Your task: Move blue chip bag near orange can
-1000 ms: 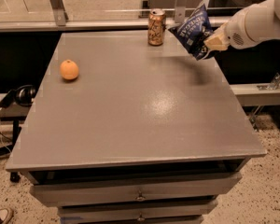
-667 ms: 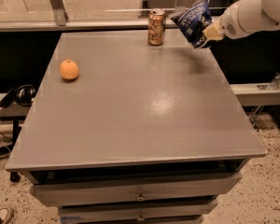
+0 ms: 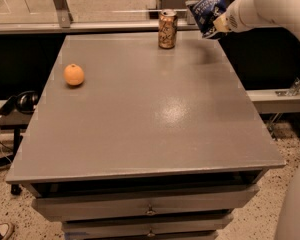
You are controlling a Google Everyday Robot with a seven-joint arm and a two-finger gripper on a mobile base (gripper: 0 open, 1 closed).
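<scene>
The blue chip bag [image 3: 209, 9] is a crinkled navy foil bag with white lettering, held in the air above the table's far right corner. My gripper [image 3: 217, 25] is shut on the bag's lower right part, at the end of the white arm reaching in from the upper right. The orange can [image 3: 167, 29] stands upright on the far edge of the table, a little to the left of the bag and below it. The bag does not touch the can or the table.
A round orange fruit [image 3: 74, 75] lies on the left side of the grey table [image 3: 140, 114]. Drawers sit under the table's front edge. A metal rail and glass run behind the table. Cables and a dark object lie at left.
My gripper has moved the bag farther back, so the bag now hangs above the far right corner. The can and the fruit have not moved.
</scene>
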